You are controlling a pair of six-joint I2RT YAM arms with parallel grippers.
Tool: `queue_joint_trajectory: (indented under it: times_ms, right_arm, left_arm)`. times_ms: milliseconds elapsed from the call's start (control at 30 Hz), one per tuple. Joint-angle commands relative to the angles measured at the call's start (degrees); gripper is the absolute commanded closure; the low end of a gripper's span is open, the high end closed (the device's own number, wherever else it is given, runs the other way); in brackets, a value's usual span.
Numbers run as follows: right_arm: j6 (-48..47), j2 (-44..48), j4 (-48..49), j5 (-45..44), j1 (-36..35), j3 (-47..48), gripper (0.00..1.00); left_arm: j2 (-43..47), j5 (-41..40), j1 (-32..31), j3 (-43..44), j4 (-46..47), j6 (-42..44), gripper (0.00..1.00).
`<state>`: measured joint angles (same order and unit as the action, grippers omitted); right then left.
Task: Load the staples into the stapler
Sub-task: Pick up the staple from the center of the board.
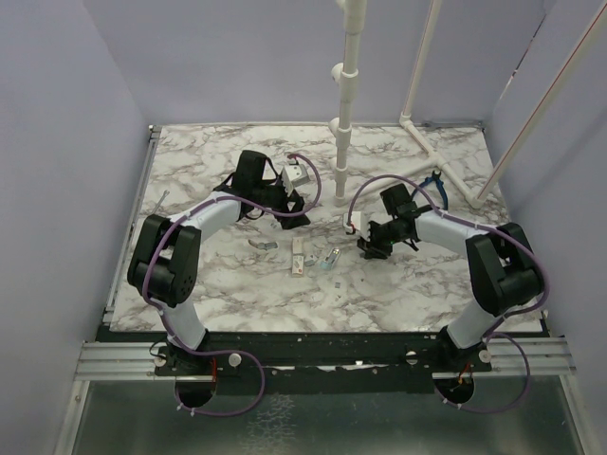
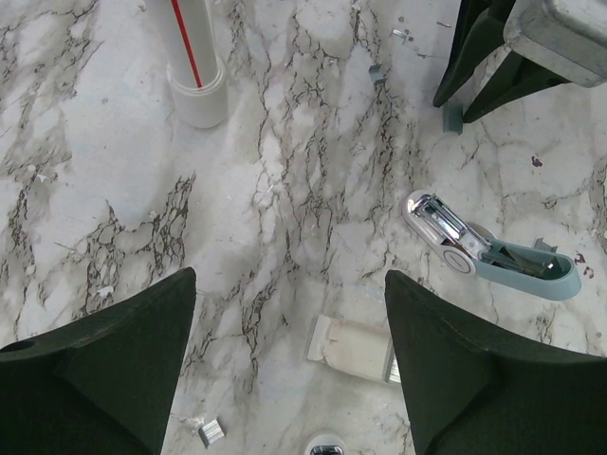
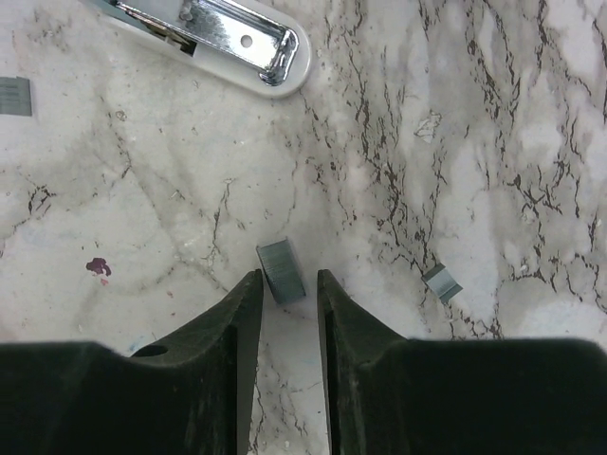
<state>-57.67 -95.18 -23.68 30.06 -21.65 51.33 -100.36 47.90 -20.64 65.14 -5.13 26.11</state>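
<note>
Worktop (image 1: 190, 284): a white marble-patterned slab with grey-brown veins, flecked with small debris.
Stapler (image 2: 446, 232): laid near the middle of the worktop and hinged open. A rounded white shell is lined with a shiny chrome channel, and a flat teal part is joined to it.
Stapler axis: in the left wrist view it runs diagonally, with the white rounded end at upper left and the teal end at lower right.
Staples (image 3: 281, 270): a short, dull grey ribbed strip, laid flat on the marble near the stapler but apart from it.
Right gripper (image 3: 289, 280): black fingers narrowly parted, with the strip's near end between the tips. A gap is seen beside the strip, so no pinch is shown.
Left gripper (image 2: 289, 278): matte black fingers spread wide, nothing held, above a small white oblong box (image 2: 351, 346).
Clearest in the wrist views: the strip and a loose staple fragment (image 3: 441, 282), both small for the overhead view.
Overhead only: blue-handled pliers (image 1: 434, 180) toward the far right corner.
</note>
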Motion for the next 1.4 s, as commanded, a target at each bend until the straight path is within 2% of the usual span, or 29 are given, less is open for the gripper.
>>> queue_joint_trajectory:
  times_ms: [0, 167, 400, 667, 1133, 1367]
  right_arm:
    - [-5.6, -3.6, -4.8, 0.6, -0.1, -1.2, 0.71]
    - [-6.2, -4.7, -5.5, 0.4, -0.1, -0.5, 0.77]
    - [-7.5, -4.5, -6.8, 0.4, 1.4, -0.2, 0.71]
    - [-9.3, -5.8, -9.8, 2.0, 3.0, 1.5, 0.71]
    - [-11.4, -7.1, -12.7, 2.1, 3.0, 2.8, 0.80]
    - [-8.0, -5.3, -9.0, 3.6, 3.2, 1.9, 0.87]
  left_arm:
    - [2.4, -1.2, 0.1, -0.2, 1.0, -0.1, 0.18]
    - [1.8, -1.5, 0.1, 0.3, 1.0, -0.6, 0.18]
    - [1.6, -1.4, 0.1, 0.6, 0.8, -0.7, 0.18]
    - [1.5, -1.3, 0.1, 0.7, 0.9, -1.0, 0.18]
    - [1.6, -1.6, 0.1, 1.6, 0.8, -2.1, 0.17]
    - [1.4, -0.3, 0.1, 2.9, 1.4, -8.1, 0.17]
